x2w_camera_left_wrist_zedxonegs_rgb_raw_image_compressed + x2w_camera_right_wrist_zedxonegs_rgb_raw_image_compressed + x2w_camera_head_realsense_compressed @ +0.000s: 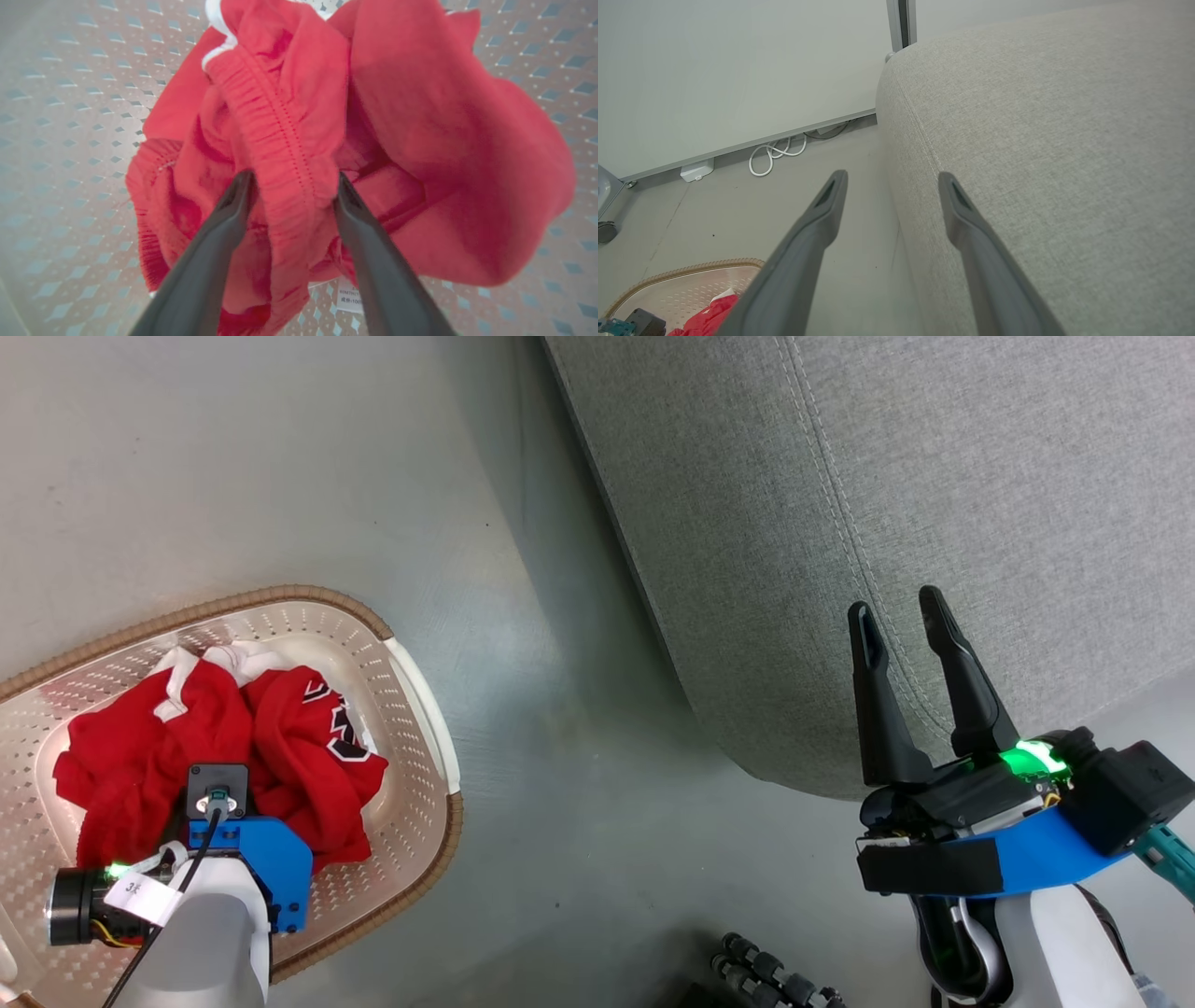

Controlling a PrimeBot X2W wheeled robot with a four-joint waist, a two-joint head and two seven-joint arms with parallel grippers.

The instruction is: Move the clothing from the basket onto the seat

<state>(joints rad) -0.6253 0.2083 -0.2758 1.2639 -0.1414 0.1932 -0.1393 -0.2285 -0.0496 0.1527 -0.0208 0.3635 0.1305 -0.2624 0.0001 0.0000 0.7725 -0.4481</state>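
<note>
Our left gripper [294,182] is down in the basket [70,116] with its two fingers wide apart, and a thick fold of the clothing [420,140] sits between them. The fold is the stretchy waistband [275,126] of one red piece. The fingertips [243,186] press into the cloth on both sides, but we do not think they have pinched it yet, so nothing is held. All the red clothing lies in a heap at the bottom of the basket, and we see none of it on the seat [934,476]. Our right gripper [896,602] is wide open too, holds nothing, and hangs by the edge of the seat, well away from the basket. Here is what could go wrong. If the fingers close on too thin a bit of the band, the cloth may slip out when we lift. The pieces are tangled, so one may drag another up and drop it on the floor [523,709] on the way. If we push down too far, the tips may catch in the basket's little holes and tug it along.
</note>
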